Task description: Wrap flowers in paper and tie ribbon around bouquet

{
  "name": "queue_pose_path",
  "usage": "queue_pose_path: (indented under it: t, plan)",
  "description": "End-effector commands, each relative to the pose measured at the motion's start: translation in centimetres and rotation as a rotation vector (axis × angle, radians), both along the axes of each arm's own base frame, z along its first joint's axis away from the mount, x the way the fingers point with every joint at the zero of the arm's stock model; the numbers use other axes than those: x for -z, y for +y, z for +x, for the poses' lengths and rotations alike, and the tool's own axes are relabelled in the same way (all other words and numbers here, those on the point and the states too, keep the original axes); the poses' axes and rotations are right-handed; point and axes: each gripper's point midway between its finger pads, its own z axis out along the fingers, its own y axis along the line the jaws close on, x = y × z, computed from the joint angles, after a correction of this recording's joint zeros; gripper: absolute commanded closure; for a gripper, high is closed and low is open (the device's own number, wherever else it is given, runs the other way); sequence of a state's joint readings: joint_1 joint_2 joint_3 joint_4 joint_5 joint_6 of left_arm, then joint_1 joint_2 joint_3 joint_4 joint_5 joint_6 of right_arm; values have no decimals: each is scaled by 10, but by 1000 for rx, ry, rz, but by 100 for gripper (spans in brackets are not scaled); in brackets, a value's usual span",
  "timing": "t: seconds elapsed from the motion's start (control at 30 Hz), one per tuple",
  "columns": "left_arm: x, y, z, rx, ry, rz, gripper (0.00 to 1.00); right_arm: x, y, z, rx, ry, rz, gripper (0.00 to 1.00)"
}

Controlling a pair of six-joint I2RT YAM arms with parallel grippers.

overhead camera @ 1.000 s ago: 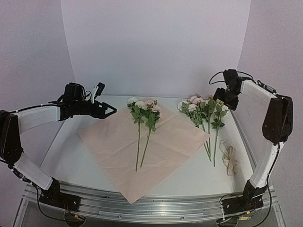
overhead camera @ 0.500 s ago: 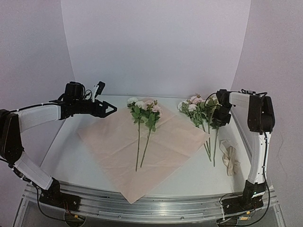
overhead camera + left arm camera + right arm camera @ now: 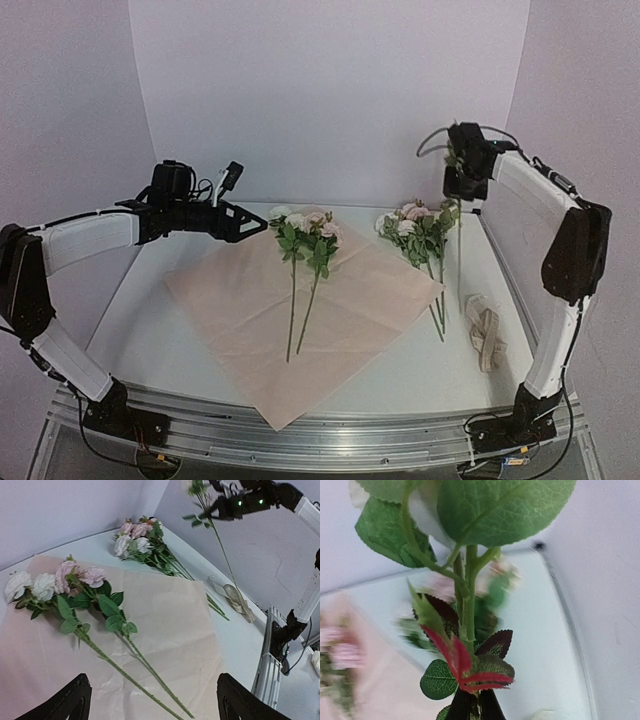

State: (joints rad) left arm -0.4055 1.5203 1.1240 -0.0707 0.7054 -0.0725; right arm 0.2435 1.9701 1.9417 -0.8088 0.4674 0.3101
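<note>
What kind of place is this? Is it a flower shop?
Probably not a shop, more a robot test bench: plain white screens wall in a table, the left arm and right arm are bolted to a metal rail, and flowers lie on pink paper.

I'm seeing the paper (image 3: 250,310) lying flat on the table (image 3: 140,320), a pale pink sheet turned like a diamond, its near corner reaching the table's front edge. Two flowers (image 3: 305,245) are lying on it side by side, white and pink blooms pointing away from me, thin green stems running toward me. A bunch (image 3: 418,232) is resting at the paper's right corner, its stems crossing onto bare table. One stem (image 3: 222,550) is hanging nearly upright above that bunch, pinched near its leafy top in the right gripper (image 3: 460,188); I cannot tell whether its tip is touching down. The ribbon (image 3: 487,335) is lying in a loose cream heap just right of the bunch's stems, off the paper.
</note>
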Motion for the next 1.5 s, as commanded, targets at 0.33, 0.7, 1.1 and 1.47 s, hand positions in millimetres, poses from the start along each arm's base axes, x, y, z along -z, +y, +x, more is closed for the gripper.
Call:
queue_pose_path:
  t: [0.33, 0.7, 1.1, 1.47]
  plan:
    - [-56, -76, -42, 312, 55, -214, 1, -152, 382, -87, -719, -404, 895, 100]
    - [-36, -72, -21, 194, 44, -145, 30, -149, 407, -101, -766, -342, 989, 100]
    - [-24, -69, 2, 93, 174, -168, 100, -113, 400, -89, -734, -236, 998, 80]
    - [110, -57, 58, -92, 574, 8, 100, 56, 114, -46, -109, 26, 362, 19]
